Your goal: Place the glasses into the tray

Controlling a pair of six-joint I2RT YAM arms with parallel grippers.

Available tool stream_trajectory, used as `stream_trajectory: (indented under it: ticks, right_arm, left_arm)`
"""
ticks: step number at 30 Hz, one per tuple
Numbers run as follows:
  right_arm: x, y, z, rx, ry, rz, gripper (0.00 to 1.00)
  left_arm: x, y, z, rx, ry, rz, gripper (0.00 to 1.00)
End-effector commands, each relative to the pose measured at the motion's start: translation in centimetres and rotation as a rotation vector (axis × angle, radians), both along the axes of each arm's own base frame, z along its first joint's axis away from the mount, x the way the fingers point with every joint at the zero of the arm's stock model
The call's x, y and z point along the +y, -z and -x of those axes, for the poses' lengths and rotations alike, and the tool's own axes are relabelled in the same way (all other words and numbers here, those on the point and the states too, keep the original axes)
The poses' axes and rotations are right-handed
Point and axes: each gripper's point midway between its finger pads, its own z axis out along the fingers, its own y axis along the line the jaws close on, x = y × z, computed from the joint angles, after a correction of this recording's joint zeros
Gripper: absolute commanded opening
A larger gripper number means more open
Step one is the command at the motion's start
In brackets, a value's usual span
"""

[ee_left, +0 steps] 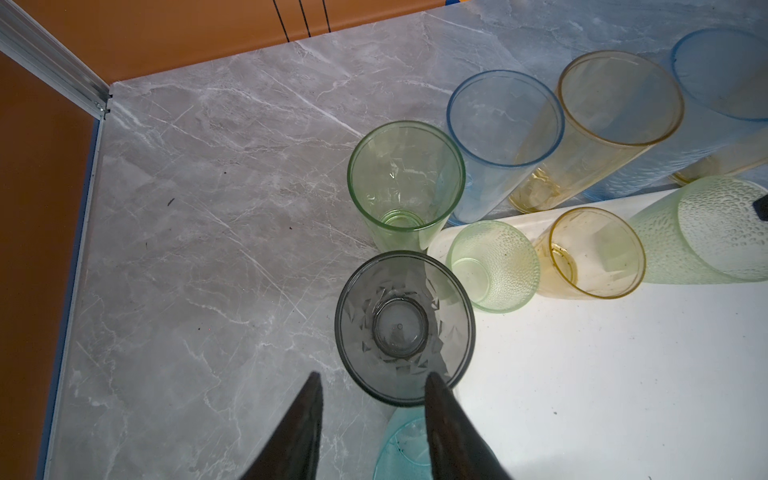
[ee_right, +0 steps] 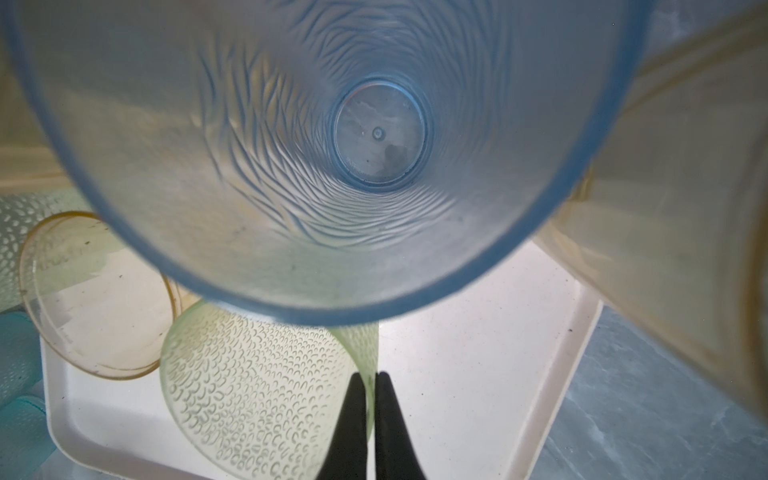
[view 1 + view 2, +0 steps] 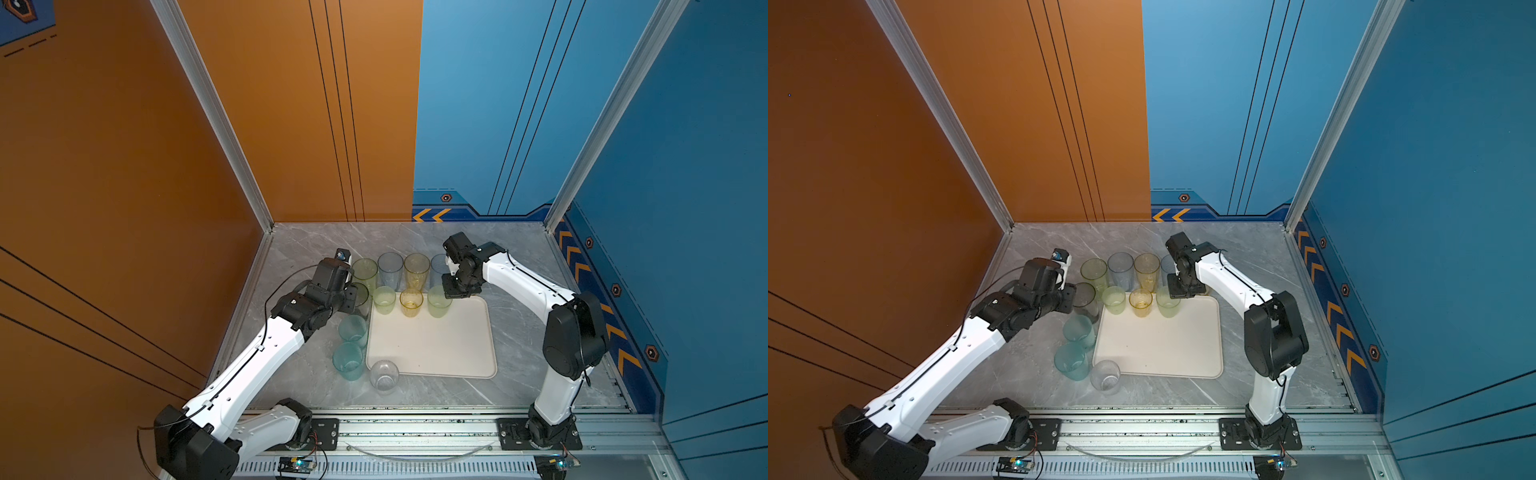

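Note:
The cream tray point(image 3: 436, 345) point(image 3: 1163, 345) holds three short glasses along its far edge: a dimpled green one point(image 3: 384, 299), a yellow one point(image 3: 411, 303) and another dimpled green tumbler point(image 3: 438, 301) point(image 2: 249, 386). My right gripper point(image 2: 371, 376) point(image 3: 451, 293) is shut on that last tumbler's wall, one finger inside and one outside. A smoky grey glass point(image 1: 401, 328) point(image 3: 360, 295) stands at the tray's far left corner. My left gripper point(image 1: 372, 377) is open above its near rim, one finger over the mouth and one outside.
Tall green point(image 3: 365, 272), blue point(image 3: 390, 268), yellow point(image 3: 416, 270) and blue point(image 2: 374, 133) glasses stand in a row behind the tray. Two teal glasses point(image 3: 352, 330) point(image 3: 348, 360) and a clear one point(image 3: 384, 376) stand off its left and front edges.

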Motion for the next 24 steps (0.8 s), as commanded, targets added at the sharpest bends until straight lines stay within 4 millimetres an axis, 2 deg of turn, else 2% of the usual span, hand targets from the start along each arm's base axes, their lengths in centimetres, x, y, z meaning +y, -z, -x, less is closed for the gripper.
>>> stream_trajectory:
  ticks: [1, 14, 24]
  right_arm:
    - [-0.3, 0.8, 0.0, 0.025, 0.016, 0.001, 0.05]
    - [-0.7, 1.3, -1.6, 0.001, 0.045, 0.009, 0.05]
    - [-0.9, 0.6, -2.2, -0.038, 0.064, 0.005, 0.06]
  left_arm:
    - [-0.6, -0.4, 0.2, 0.008, 0.032, 0.004, 0.42]
    - [-0.4, -0.4, 0.2, 0.008, 0.028, -0.001, 0.42]
    - [-0.6, -0.2, -0.1, 0.016, 0.029, -0.006, 0.42]
